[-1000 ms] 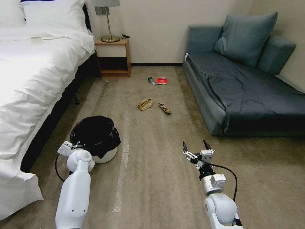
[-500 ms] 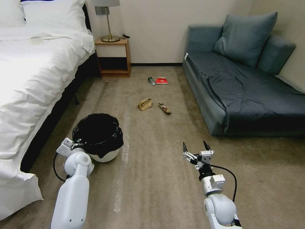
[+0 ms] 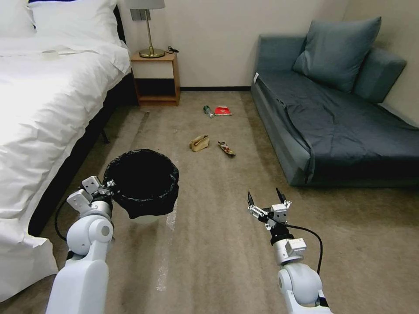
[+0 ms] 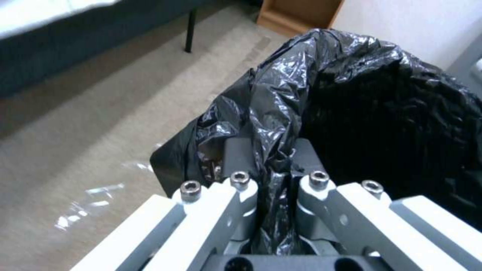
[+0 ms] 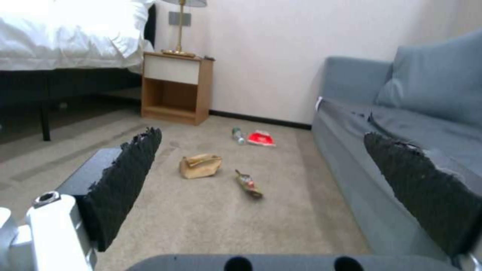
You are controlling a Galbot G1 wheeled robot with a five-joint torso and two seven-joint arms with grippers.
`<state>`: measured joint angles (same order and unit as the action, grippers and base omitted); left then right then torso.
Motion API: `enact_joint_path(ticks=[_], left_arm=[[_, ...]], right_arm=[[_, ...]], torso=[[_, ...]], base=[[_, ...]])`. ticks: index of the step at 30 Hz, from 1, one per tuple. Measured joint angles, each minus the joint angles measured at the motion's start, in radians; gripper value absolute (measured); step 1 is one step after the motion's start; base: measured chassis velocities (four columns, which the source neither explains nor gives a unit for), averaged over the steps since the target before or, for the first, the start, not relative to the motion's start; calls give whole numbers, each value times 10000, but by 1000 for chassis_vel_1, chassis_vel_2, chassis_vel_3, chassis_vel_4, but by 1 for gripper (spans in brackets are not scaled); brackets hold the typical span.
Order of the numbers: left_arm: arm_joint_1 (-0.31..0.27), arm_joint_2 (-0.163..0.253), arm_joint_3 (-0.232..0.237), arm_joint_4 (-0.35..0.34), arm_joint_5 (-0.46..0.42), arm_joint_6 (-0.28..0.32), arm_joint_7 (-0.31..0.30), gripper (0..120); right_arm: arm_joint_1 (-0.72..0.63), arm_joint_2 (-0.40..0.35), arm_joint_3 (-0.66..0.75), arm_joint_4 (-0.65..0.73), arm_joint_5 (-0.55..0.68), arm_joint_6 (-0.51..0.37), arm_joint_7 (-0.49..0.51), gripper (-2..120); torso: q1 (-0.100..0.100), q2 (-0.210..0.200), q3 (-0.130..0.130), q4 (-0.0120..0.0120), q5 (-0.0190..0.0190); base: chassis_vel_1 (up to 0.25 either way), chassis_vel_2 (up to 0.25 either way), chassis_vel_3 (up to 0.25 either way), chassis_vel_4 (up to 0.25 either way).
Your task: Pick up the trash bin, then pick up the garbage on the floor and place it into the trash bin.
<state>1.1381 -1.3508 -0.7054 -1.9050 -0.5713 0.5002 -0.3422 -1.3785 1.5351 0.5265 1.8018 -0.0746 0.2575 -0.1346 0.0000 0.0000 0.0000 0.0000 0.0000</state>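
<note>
The trash bin (image 3: 144, 183), white with a black liner bag, hangs just above the carpet at my left. My left gripper (image 3: 109, 189) is shut on its near rim; the left wrist view shows the liner (image 4: 376, 113) pinched between the fingers (image 4: 236, 158). My right gripper (image 3: 264, 196) stands open and empty above the carpet, its dark pads (image 5: 125, 180) wide apart. Ahead on the floor lies the garbage: a tan paper bag (image 3: 199, 142) (image 5: 201, 165), a flat wrapper (image 3: 226, 148) (image 5: 248, 183), a red packet (image 3: 222, 111) (image 5: 261, 138) and a small bottle (image 3: 208, 110) (image 5: 237, 135).
A white bed (image 3: 43, 109) runs along the left and a blue-grey sofa (image 3: 331, 126) along the right. A wooden nightstand (image 3: 156, 78) with a lamp stands at the far wall. A pale strip (image 3: 168, 244) crosses the carpet between the arms.
The left arm has raised the trash bin off the carpet and drawn it a little right; its mouth now faces up more squarely. The right gripper has shifted slightly forward.
</note>
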Motion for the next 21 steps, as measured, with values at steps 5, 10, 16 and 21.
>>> enact_joint_path(ticks=[5, 10, 16, 21], left_arm=[[344, 20, -198, -333, 630, 283, 833, 4], [418, -20, -244, -337, 793, 36, 1121, 4], [458, -121, -207, -323, 819, -162, 1147, 4], [379, -174, -88, -208, 848, -415, 1128, 4]], right_arm=[[35, -72, 24, 0, -19, 14, 83, 100], [40, -69, 1, -27, 136, -236, 267, 100], [58, -26, -16, -81, 356, -402, 405, 100], [60, 3, -11, -89, 501, -461, 407, 100]], torso=[[0, 0, 0, 1, -1], [0, 0, 0, 1, 0], [0, 0, 0, 1, 0], [0, -1, 0, 0, 0]], base=[[0, 0, 0, 0], [0, 0, 0, 0], [0, 0, 0, 0], [0, 0, 0, 0]])
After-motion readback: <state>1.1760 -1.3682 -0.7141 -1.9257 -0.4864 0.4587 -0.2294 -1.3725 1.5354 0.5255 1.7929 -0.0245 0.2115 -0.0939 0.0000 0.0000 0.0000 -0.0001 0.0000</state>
